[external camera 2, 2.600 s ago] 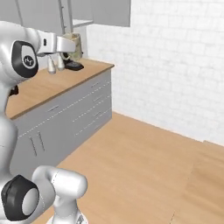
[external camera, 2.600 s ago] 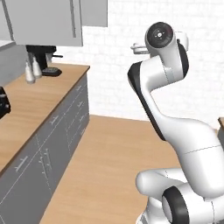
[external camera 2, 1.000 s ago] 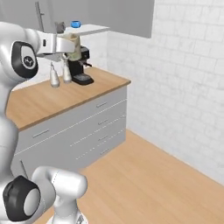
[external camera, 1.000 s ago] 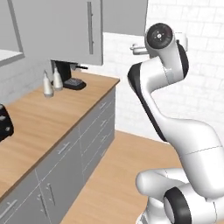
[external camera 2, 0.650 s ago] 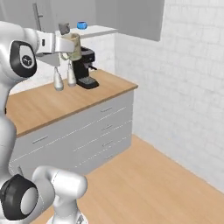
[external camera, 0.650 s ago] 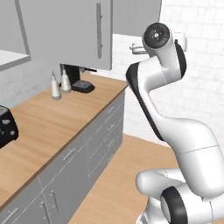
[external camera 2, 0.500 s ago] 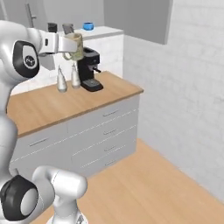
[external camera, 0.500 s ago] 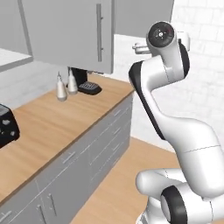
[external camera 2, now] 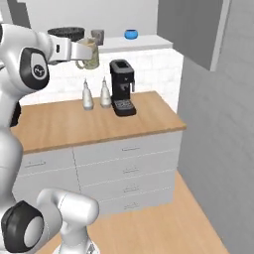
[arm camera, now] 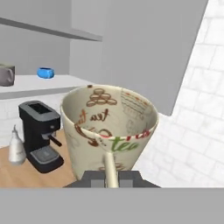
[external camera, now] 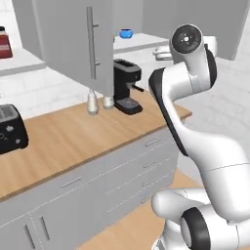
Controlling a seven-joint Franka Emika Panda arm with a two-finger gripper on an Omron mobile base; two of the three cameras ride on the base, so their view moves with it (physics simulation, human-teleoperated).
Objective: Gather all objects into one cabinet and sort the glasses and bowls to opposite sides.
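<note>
Holding the pale beige patterned mug (arm camera: 109, 131) upright in mid-air, gripper (external camera 2: 82, 53) clenched on its handle, both fingers outside the mug; raised above the wooden counter (external camera 2: 74, 121), near shelf height, short of the cabinet's white shelf (external camera 2: 141, 43). Printed with brown and green lettering and a small pile of beans, empty inside.

On the shelf: bright blue bowl (external camera 2: 131, 34) near the right-hand end, well back from the front edge; dull grey cup (external camera 2: 97, 35) left of it, apart from the bowl; wide black ribbed bowl (external camera 2: 66, 32) further left, partly behind the arm. In the hand view, grey cup (arm camera: 6, 75) at the left edge, blue bowl (arm camera: 45, 72) beside it toward the middle.

Cabinet door (external camera: 73, 44) swung open, long steel bar handle (external camera: 91, 43) upright on it.

Below, along the back edge of the counter: black coffee machine (external camera 2: 121, 87), two white pear-shaped shakers (external camera 2: 95, 94) just left of it. Black toaster (external camera: 11, 129) toward the counter's left end, red-labelled jar (external camera: 4, 43) on a shelf above.
</note>
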